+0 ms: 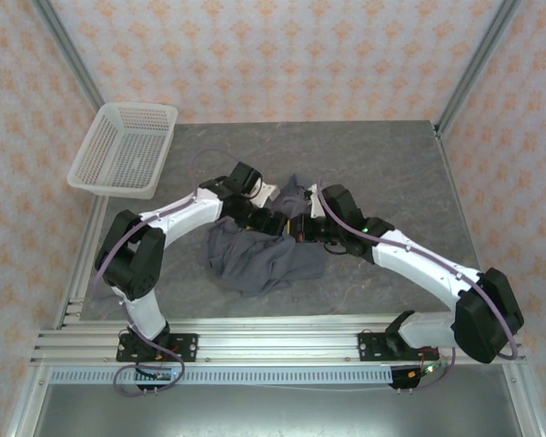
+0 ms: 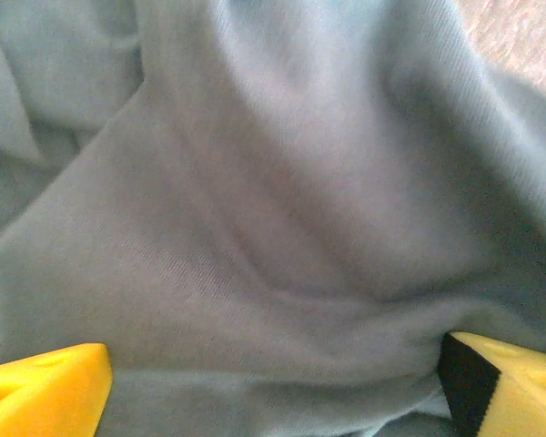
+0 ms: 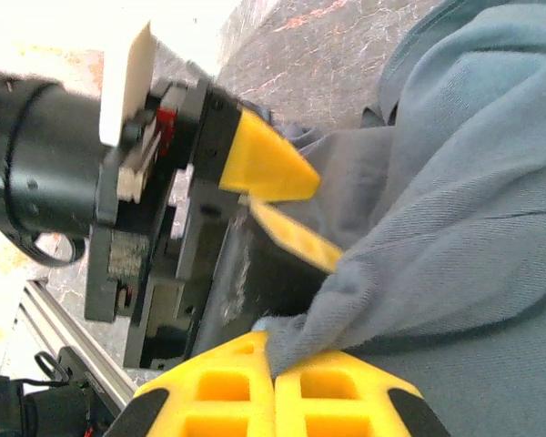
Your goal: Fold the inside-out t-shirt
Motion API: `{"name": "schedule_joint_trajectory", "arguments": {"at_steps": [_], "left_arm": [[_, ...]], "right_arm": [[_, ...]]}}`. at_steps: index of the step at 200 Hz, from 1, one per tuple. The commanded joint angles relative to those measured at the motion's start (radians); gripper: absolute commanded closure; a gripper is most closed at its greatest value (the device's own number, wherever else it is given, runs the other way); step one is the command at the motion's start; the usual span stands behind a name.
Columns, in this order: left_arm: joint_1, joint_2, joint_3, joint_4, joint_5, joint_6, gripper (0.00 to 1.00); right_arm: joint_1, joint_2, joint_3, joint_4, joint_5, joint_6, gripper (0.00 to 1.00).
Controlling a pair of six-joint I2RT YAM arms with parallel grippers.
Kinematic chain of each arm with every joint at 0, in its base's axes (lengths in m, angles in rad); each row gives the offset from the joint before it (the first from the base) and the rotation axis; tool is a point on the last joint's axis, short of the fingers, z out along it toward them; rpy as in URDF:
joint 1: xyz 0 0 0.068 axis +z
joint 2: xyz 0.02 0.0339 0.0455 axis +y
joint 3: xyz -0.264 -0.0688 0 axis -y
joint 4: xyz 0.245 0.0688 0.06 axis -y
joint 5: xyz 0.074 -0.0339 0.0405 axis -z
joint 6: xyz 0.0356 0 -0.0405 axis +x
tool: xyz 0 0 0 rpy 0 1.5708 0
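A white plastic mesh basket (image 1: 123,150) is set at the far left corner of the grey marbled tabletop (image 1: 391,164). Towards the middle, the left gripper (image 2: 273,396) is held low over cloth, its yellow fingers (image 2: 41,391) spread wide with nothing clasped; contact with the fabric seems likely but cannot be confirmed. The dark slate-grey soft cloth t-shirt (image 1: 264,255) is found crumpled at the table's centre, beneath both wrists. Just beside it on the right, the right gripper (image 3: 271,355) is clenched on a raised fold of the shirt.
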Motion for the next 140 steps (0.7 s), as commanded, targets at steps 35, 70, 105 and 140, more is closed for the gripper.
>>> {"name": "schedule_joint_trajectory", "arguments": {"at_steps": [35,70,105,140], "left_arm": [[0.002,-0.233,-0.223,0.193,-0.088,0.000,0.02],[-0.035,-0.127,-0.165,0.163,-0.118,0.060,0.05],[-0.062,-0.048,-0.099,0.180,-0.156,0.073,0.09],[-0.067,-0.111,-0.133,0.240,-0.140,0.051,0.55]], "right_arm": [[-0.010,0.000,0.013,0.029,-0.004,0.009,1.00],[-0.010,0.008,0.028,0.042,-0.021,0.027,1.00],[-0.014,-0.018,0.040,0.026,-0.008,0.046,1.00],[-0.067,-0.070,0.002,0.006,0.036,0.073,1.00]]}}
